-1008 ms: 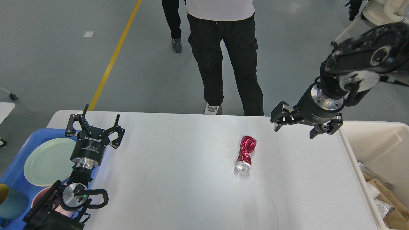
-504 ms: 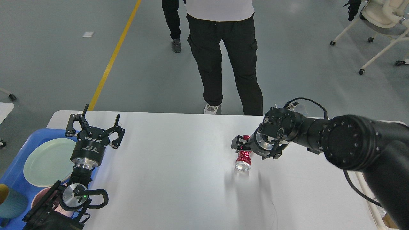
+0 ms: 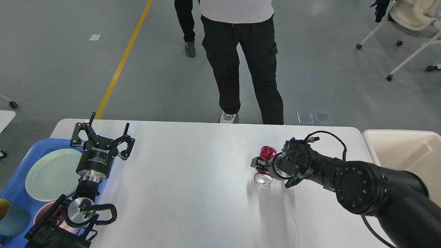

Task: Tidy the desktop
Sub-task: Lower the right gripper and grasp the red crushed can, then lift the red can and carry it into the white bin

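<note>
The desktop (image 3: 193,186) is a large white tabletop. On its right half lies a crushed red can (image 3: 267,152), its silver end toward me. My right gripper (image 3: 266,168) is down at the can, reaching in from the right. One dark finger (image 3: 257,162) shows against the can's left side; the other is hidden behind the wrist, so how the jaws stand is unclear. My left gripper (image 3: 103,136) points away from me, level and open, at the table's left edge, holding nothing.
A blue tray (image 3: 41,143) at the left holds a pale green plate (image 3: 51,174), a pink bowl (image 3: 43,212) and a teal cup (image 3: 12,218). A cream bin (image 3: 403,148) stands at the right. A person (image 3: 241,58) stands at the far edge.
My right arm swung down from above the bin's corner to the can and has lowered around it. The can looks slightly shifted. The left arm has not moved.
</note>
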Available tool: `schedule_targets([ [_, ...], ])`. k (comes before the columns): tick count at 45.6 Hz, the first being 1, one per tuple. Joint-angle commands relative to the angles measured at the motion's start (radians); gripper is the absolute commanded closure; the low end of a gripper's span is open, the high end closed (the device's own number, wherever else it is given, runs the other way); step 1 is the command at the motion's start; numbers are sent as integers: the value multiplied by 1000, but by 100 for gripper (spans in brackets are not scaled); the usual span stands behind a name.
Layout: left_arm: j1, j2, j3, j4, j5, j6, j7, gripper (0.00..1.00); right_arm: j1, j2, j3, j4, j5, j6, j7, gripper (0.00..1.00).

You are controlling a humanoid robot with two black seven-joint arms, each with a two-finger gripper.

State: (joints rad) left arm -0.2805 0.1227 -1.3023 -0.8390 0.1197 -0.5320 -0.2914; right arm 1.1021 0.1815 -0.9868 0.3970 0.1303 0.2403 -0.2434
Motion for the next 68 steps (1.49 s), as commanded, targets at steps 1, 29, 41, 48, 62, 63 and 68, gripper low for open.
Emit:
schedule_targets([
  [1, 1, 0, 0, 0, 0, 0, 0, 4, -15, -1, 2, 2, -8, -35, 1, 0],
  [29, 0, 0, 0, 0, 0, 1, 0, 4, -18, 4, 34, 14, 5, -50, -19, 100],
  [41, 0, 0, 0, 0, 0, 1, 0, 4, -7, -2, 34, 19, 12, -50, -40, 100],
  [48, 0, 0, 0, 0, 0, 1, 0, 4, 8, -11, 34, 58, 12, -49, -43, 100],
  [62, 0, 0, 0, 0, 0, 1, 0, 4, 56, -45, 34, 150, 15, -32, -54, 100],
  [63, 0, 0, 0, 0, 0, 1, 0, 4, 71, -54, 34, 175, 14, -32, -56, 100],
  [68, 0, 0, 0, 0, 0, 1, 0, 4, 206, -135, 33, 383, 15, 0, -59, 100],
])
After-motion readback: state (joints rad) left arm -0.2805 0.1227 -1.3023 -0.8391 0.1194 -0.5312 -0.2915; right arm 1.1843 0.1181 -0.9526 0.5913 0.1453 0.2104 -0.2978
